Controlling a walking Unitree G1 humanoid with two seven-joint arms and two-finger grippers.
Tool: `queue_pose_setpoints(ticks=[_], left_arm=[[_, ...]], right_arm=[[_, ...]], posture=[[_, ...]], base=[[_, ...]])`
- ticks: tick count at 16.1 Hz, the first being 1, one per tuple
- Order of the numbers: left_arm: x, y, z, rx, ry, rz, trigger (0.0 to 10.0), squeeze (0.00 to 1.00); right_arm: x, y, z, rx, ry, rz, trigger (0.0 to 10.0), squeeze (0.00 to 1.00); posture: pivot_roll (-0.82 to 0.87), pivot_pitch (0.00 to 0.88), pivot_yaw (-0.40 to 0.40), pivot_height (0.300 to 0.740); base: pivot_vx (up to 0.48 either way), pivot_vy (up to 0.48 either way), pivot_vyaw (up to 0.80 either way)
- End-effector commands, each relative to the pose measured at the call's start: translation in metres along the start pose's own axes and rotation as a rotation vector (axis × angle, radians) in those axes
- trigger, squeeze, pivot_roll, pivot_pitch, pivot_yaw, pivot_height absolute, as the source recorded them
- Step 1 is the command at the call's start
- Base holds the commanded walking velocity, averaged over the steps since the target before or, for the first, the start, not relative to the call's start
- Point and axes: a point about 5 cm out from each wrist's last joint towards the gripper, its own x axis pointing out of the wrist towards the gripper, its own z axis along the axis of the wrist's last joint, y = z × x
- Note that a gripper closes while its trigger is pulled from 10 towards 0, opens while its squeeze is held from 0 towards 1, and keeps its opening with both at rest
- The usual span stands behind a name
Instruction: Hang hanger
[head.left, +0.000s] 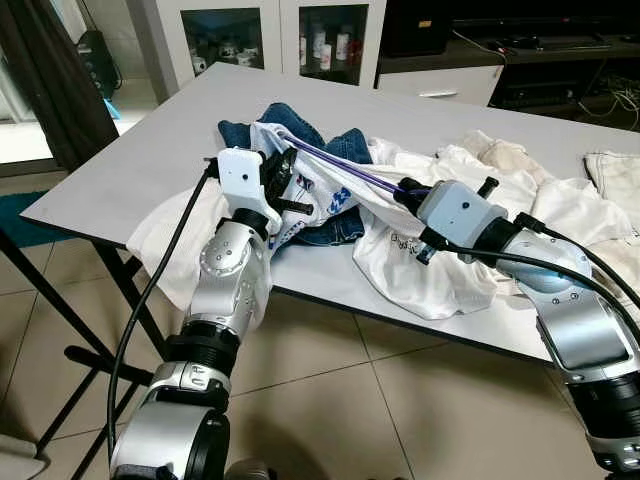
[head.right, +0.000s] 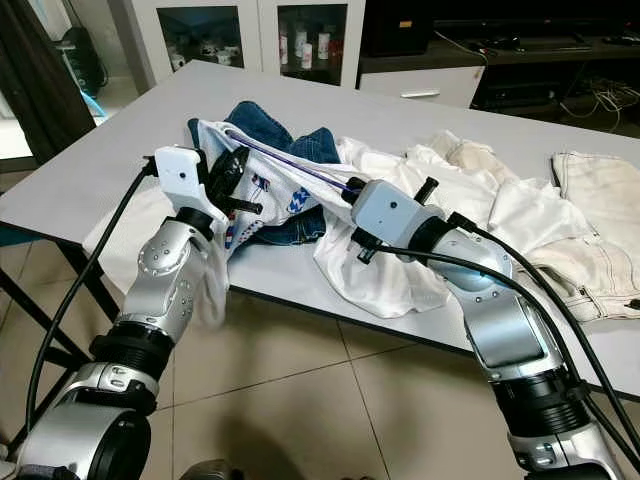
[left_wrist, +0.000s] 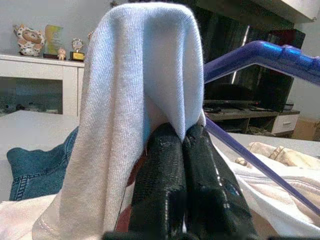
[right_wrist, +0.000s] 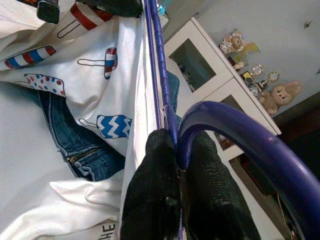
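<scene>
A purple hanger (head.left: 340, 165) lies across the clothes on the grey table (head.left: 150, 130), partly inside a white shirt (head.left: 318, 195) printed with popsicles. My right gripper (head.left: 403, 188) is shut on the hanger at the base of its hook (right_wrist: 240, 135), and its fingers (right_wrist: 152, 175) clamp the purple bar. My left gripper (head.left: 283, 180) is at the hanger's other end, shut on a fold of the white shirt (left_wrist: 130, 100) that drapes over its fingertips. The purple bar (left_wrist: 260, 52) passes close beside that gripper. Blue jeans (head.left: 290, 120) lie under the shirt.
More white and cream clothes (head.left: 520, 190) are heaped on the table's right half, with beige trousers (head.right: 600, 200) at the far right. A glass-door cabinet (head.left: 270, 35) and a TV stand stand behind. Black folding table legs (head.left: 60, 320) stand on the tiled floor at left.
</scene>
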Motion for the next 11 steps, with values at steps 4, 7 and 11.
queue_pose_setpoints(ticks=[4,7,11], left_arm=[[0.002,0.003,0.004,-0.004,-0.02,0.015,0.0,0.0],[0.001,0.003,0.004,-0.007,-0.021,0.014,0.0,0.0],[0.001,0.001,0.004,-0.015,-0.028,0.005,0.0,0.0]], right_arm=[[-0.008,-0.009,-0.023,0.054,0.103,-0.077,0.0,0.0],[-0.016,-0.013,-0.04,-0.027,0.225,-0.06,0.0,0.0],[-0.015,-0.011,-0.039,-0.092,0.233,-0.034,0.0,0.0]], posture=[[0.13,0.0,0.011,0.74],[0.13,0.0,0.01,0.74],[0.13,0.0,0.01,0.74]], base=[[0.0,0.0,0.0],[0.0,0.0,0.0],[0.0,0.0,0.0]])
